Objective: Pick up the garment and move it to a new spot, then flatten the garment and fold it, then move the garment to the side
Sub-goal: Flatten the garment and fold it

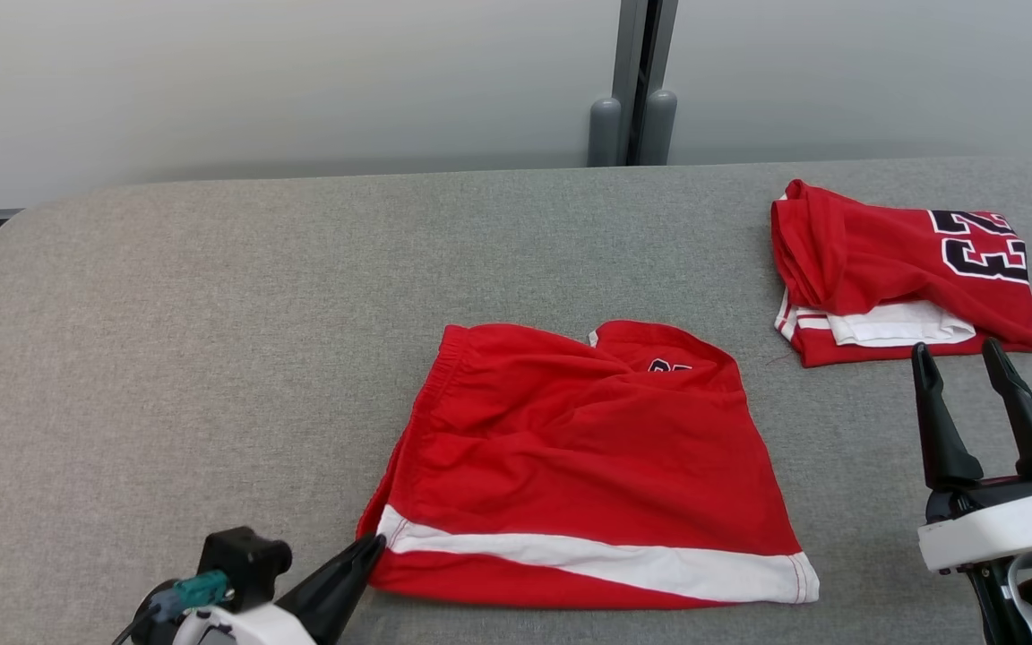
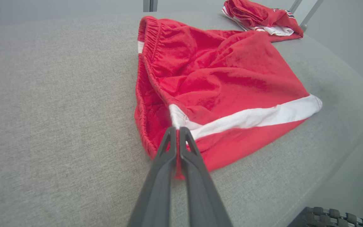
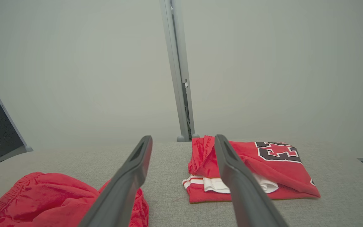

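Lying crosswise, shorts (image 1: 588, 466): waistband left, white stripe along near edge.

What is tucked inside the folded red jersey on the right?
A white fabric layer pokes out from the folded red jersey along its near edge. How far it reaches inside, and anything else, is hidden by the red top layer.

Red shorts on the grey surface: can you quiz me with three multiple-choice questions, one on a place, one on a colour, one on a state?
1. Where does the left hand grip the shorts? A leg hem B corner at the stripe C nowhere
2. Stripe colour? A white B blue C yellow
3. The right hand is: A open B shut on cloth C shut, empty
Answers: B, its fingers pinch that waistband corner; A, a white band crosses the red; A, its fingers stand apart.
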Robot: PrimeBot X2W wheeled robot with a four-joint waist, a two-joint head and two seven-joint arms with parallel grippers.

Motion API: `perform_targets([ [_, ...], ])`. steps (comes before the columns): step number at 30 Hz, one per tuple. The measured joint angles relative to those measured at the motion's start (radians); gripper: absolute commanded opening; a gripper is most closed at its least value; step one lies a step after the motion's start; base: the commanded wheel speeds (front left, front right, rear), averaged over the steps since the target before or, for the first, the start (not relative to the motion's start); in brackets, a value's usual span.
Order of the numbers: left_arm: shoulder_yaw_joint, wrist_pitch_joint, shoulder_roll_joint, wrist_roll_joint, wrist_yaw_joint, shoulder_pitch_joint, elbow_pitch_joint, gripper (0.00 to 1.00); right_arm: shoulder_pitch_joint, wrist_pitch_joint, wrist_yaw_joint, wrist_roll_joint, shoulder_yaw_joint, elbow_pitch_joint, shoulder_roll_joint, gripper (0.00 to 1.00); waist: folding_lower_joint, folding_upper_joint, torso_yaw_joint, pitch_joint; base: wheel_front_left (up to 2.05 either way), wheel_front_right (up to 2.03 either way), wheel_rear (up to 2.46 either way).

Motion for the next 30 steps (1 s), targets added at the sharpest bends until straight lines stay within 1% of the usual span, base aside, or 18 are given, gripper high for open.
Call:
perform_targets([
  [2, -0.011, -0.039, 0.016, -0.028, -0.002, 0.013, 0.006, 0.00, 0.000, 0.000, 0.000, 0.000, 0.001, 0.000, -0.005, 1.00, 0.0000, 0.0000, 0.001, 0.001, 0.00, 0.00, 0.00],
  [6, -0.066, -0.099, 0.063, -0.074, -0.003, 0.025, 0.032, 0.00, 0.000, 0.000, 0.000, 0.003, 0.003, 0.002, -0.017, 1.00, 0.0000, 0.0000, 0.003, 0.001, 0.00, 0.00, 0.00],
  [9, -0.089, -0.140, 0.089, -0.116, -0.003, 0.026, 0.079, 0.00, 0.000, 0.000, 0.000, 0.003, 0.005, 0.003, -0.022, 1.00, 0.0000, 0.0000, 0.007, 0.002, 0.00, 0.00, 0.00],
  [14, -0.105, -0.171, 0.096, -0.142, -0.003, 0.017, 0.134, 0.00, 0.001, 0.000, 0.000, 0.004, 0.005, 0.005, -0.031, 1.00, -0.0001, 0.0000, 0.016, 0.003, 0.00, 0.00, 0.00],
  [15, -0.108, -0.174, 0.096, -0.146, -0.003, 0.013, 0.144, 0.15, 0.001, 0.000, 0.000, 0.004, 0.006, 0.006, -0.030, 1.00, 0.0000, 0.0000, 0.018, 0.004, 0.00, 0.00, 0.00],
  [16, -0.114, -0.174, 0.096, -0.151, -0.003, 0.010, 0.152, 0.15, 0.000, 0.000, 0.000, 0.004, 0.008, 0.006, -0.030, 1.00, 0.0000, 0.0000, 0.019, 0.004, 0.00, 0.00, 0.00],
  [17, -0.120, -0.174, 0.096, -0.160, -0.003, 0.008, 0.158, 0.29, 0.000, 0.000, 0.000, 0.004, 0.010, 0.007, -0.030, 1.00, 0.0000, 0.0000, 0.019, 0.004, 0.00, 0.00, 0.00],
  [18, -0.128, -0.170, 0.096, -0.167, -0.003, 0.003, 0.164, 0.74, 0.000, 0.000, 0.000, 0.004, 0.012, 0.008, -0.030, 1.00, 0.0000, 0.0000, 0.020, 0.004, 0.00, 0.00, 0.00],
  [19, -0.135, -0.169, 0.097, -0.167, -0.003, -0.003, 0.170, 1.00, 0.000, 0.000, 0.000, 0.004, 0.013, 0.010, -0.029, 1.00, 0.0000, 0.0000, 0.020, 0.004, 0.00, 0.00, 0.00],
  [24, -0.129, -0.197, 0.109, -0.163, 0.000, -0.020, 0.152, 1.00, 0.000, 0.000, 0.000, 0.006, 0.018, 0.015, -0.023, 1.00, 0.0000, 0.0000, 0.024, -0.001, 0.00, 0.00, 0.00],
  [26, -0.116, -0.206, 0.117, -0.152, 0.017, -0.032, 0.127, 1.00, 0.001, 0.000, 0.000, 0.007, 0.020, 0.017, -0.021, 1.00, 0.0000, 0.0000, 0.026, -0.006, 0.00, 0.00, 0.00],
  [30, -0.090, -0.217, 0.145, -0.121, 0.078, -0.038, 0.058, 1.00, 0.005, 0.000, 0.000, 0.010, 0.027, 0.018, -0.014, 1.00, 0.0000, 0.0000, 0.027, -0.017, 0.00, 0.00, 0.00],
])
